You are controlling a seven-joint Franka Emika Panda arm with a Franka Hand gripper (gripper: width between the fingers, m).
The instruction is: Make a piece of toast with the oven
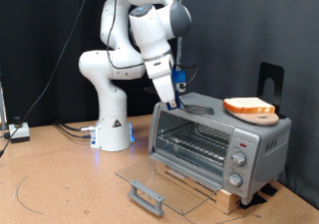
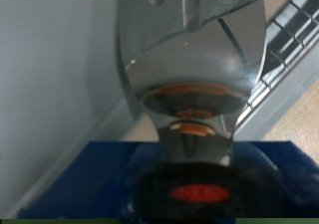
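The silver toaster oven (image 1: 224, 144) stands on a wooden slatted base at the exterior view's right. Its glass door (image 1: 150, 182) is dropped open and the wire rack (image 1: 194, 139) shows inside. The piece of toast (image 1: 249, 106) lies on a round wooden board (image 1: 261, 115) on the oven's top, towards the right. My gripper (image 1: 170, 99) points down at the oven's top left corner, touching or just above it, well left of the toast. The wrist view is filled by a shiny metal surface (image 2: 194, 55) seen very close, with a bit of rack (image 2: 294, 25) at one side. No toast shows between the fingers.
The slotted metal blade of the spatula my gripper holds is over the oven's top between gripper and board. A black upright stand (image 1: 270, 80) rises behind the oven. The door's handle (image 1: 147, 195) juts out over the tabletop. Cables (image 1: 70, 130) run along the left by the arm's base.
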